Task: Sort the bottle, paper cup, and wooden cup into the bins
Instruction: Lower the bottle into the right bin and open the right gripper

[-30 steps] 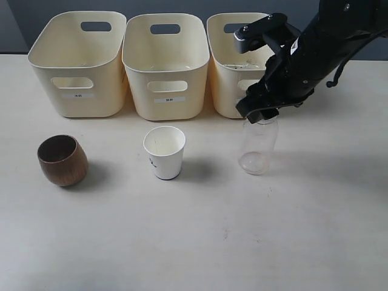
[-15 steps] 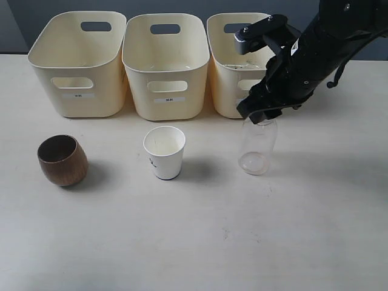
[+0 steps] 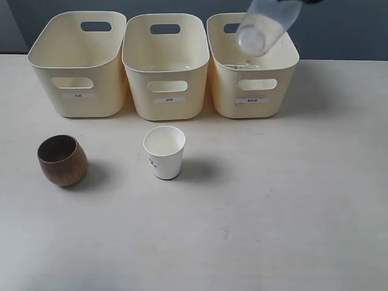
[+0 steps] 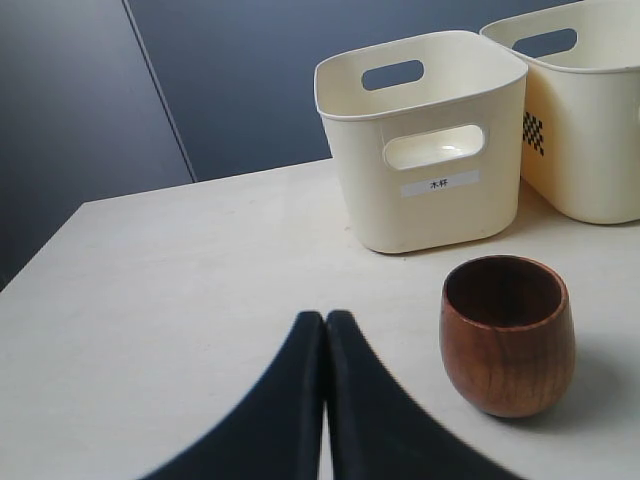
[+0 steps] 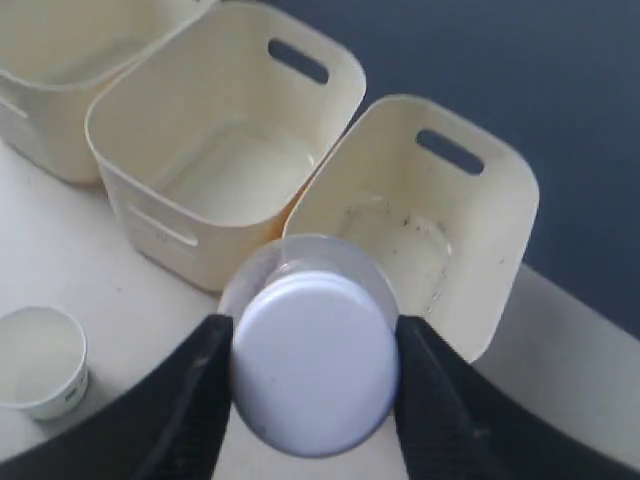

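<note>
The clear bottle (image 3: 264, 24) hangs tilted high above the right bin (image 3: 253, 79), its top cut off by the exterior view's edge. My right gripper (image 5: 314, 365) is shut on the bottle's white cap (image 5: 312, 362), over the right bin (image 5: 420, 230). The white paper cup (image 3: 164, 152) stands in front of the middle bin (image 3: 165, 63). The brown wooden cup (image 3: 62, 160) stands in front of the left bin (image 3: 77, 60). My left gripper (image 4: 325, 325) is shut with nothing in it, out of the exterior view, well short of the wooden cup (image 4: 506, 335).
The three cream bins stand in a row along the back of the pale table (image 3: 273, 206), each with a small white label. A dark wall rises behind them. The paper cup (image 5: 40, 362) also shows in the right wrist view.
The right arm has lifted the bottle off the table, up and out of the exterior view's top, to above the right bin. The cups have not moved.
</note>
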